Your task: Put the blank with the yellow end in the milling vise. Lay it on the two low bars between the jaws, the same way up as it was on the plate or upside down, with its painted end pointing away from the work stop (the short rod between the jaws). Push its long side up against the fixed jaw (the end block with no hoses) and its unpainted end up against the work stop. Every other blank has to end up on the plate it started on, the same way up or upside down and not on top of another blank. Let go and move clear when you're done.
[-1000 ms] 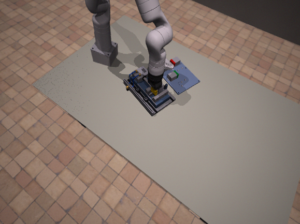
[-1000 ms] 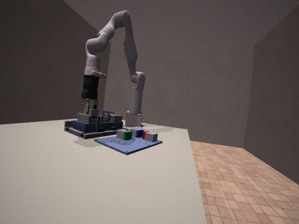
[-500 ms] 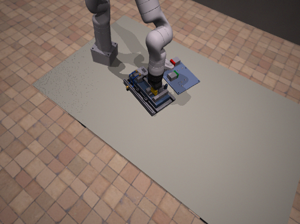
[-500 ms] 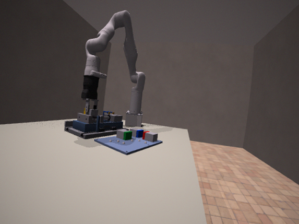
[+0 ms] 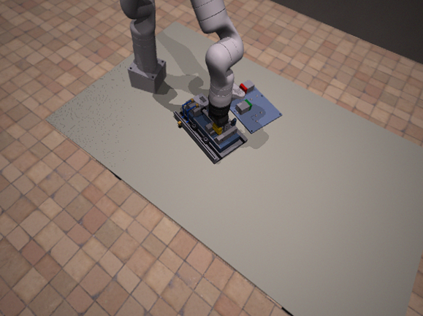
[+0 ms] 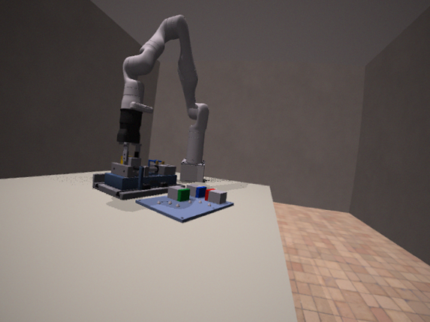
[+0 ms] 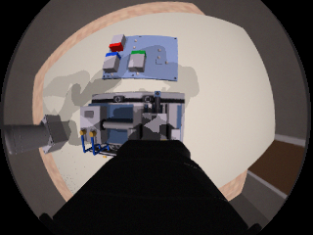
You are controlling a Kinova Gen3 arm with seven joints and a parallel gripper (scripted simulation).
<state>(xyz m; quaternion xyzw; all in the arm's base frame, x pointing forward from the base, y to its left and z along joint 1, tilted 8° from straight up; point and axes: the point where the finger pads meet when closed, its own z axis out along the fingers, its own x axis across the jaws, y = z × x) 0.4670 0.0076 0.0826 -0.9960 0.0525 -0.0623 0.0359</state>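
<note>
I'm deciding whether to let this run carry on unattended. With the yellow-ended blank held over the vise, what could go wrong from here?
1. The gripper is shut on the yellow-ended blank above the vise; releasing before it rests on the bars could leave it tilted.
2. The wrist view is partly blocked, so seating against the fixed jaw and work stop is hard to verify.
3. The plate lies close beside the vise; a wide retreat might nudge the green-ended blank.

A broad pale grey table top [image 5: 276, 199] runs diagonally through the middle of the top view, its far corner toward the upper centre. Around it lies a floor of reddish-brown paving tiles [image 5: 46, 233] (uneven in tone, some pinker than others), filling the lower left. Dark grey walls [image 6: 51, 83] close the room in the exterior view, meeting a lighter ceiling [image 6: 259, 7] along the upper edge.
</note>
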